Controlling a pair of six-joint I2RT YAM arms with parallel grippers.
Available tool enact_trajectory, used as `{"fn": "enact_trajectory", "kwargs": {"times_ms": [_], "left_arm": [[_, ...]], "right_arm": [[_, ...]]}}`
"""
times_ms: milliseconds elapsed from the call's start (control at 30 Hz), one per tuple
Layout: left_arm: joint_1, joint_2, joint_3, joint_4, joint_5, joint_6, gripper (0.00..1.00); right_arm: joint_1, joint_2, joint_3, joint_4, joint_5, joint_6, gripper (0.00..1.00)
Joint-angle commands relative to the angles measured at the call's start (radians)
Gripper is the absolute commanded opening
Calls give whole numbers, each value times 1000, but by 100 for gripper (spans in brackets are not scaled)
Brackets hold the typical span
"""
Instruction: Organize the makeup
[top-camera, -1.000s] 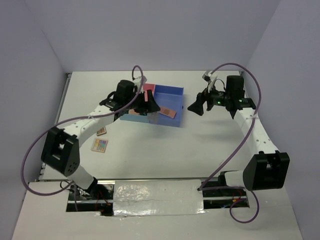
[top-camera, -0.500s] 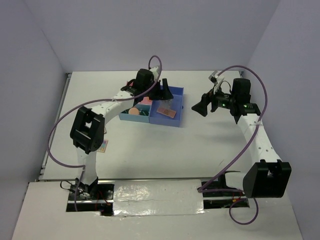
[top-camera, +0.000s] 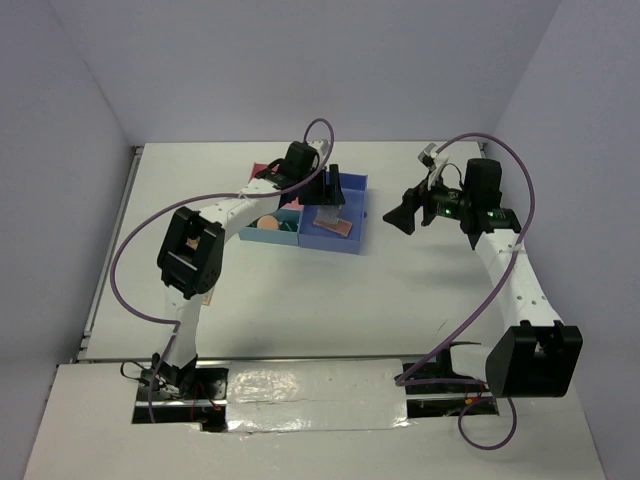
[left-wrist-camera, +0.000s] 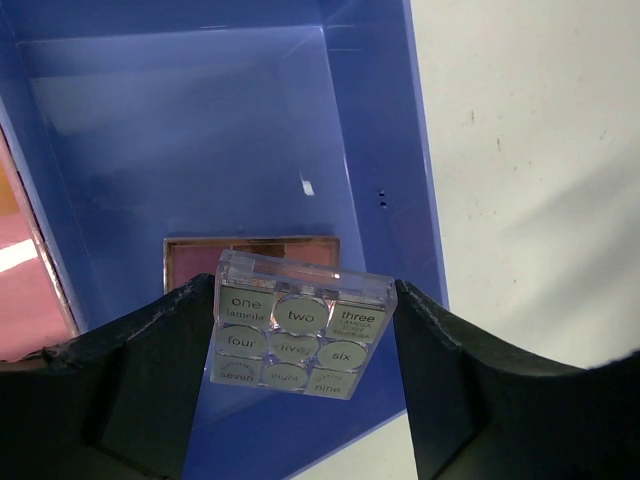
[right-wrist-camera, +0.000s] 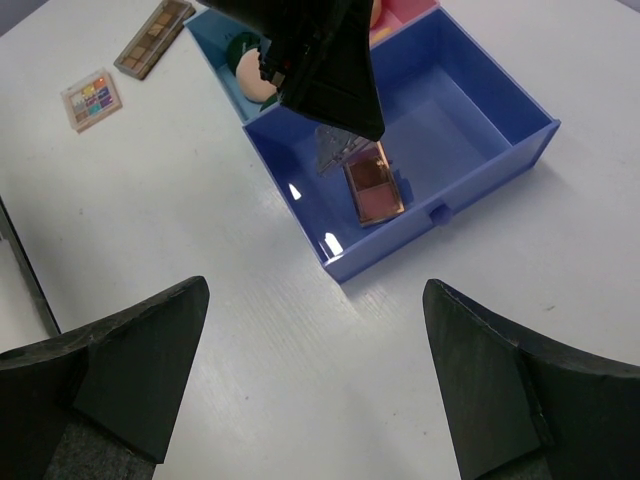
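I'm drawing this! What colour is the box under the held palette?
The compartment is blue; clearest from left wrist.

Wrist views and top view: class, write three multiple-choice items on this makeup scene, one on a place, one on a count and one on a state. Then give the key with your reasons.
1. Where is the clear nine-pan palette?
A. beside the right arm's base
B. between the fingers of the left gripper, over the dark blue compartment
C. in the pink compartment

2. In the right wrist view, how many palettes lie on the bare table?
A. none
B. two
C. five

3. What state is the right gripper in?
A. open and empty
B. shut on a sponge
C. shut on a compact

Key:
1 B: both fingers flank it above that compartment.
2 B: a colourful square palette and a long brown palette lie there.
3 A: its fingers stand wide apart, with nothing held between them.
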Motion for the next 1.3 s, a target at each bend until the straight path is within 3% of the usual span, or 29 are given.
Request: {"fn": "enact_trajectory", "kwargs": {"times_ms": [0,267,500,567,833,1100,1267], "left_arm": [[-7,23,49,-14,-32,24,49],[-21,41,64,-50,-61,29,70],[-24,24,72,-51,-60,31,79],[-24,20,75,-54,-56,31,92],[-25,-6,56,-25,-40,15,98],[-30,-153,-20,27,-56,12,92],[-27,-339,-179,84,-84,11,77]], "right_arm": [[-9,-34,-10,41,-16,5,95],[-12,-34,-11,41,-15,5,95],[-15,-34,-16,42,-15,4,95],[-15,-34,-16,42,-16,4,95],[-16,-29,-10,36,-13,-1,95],[-18,-29,-10,32,-5,-7,95],[-20,-25,-7,28,-7,-12,95]]}}
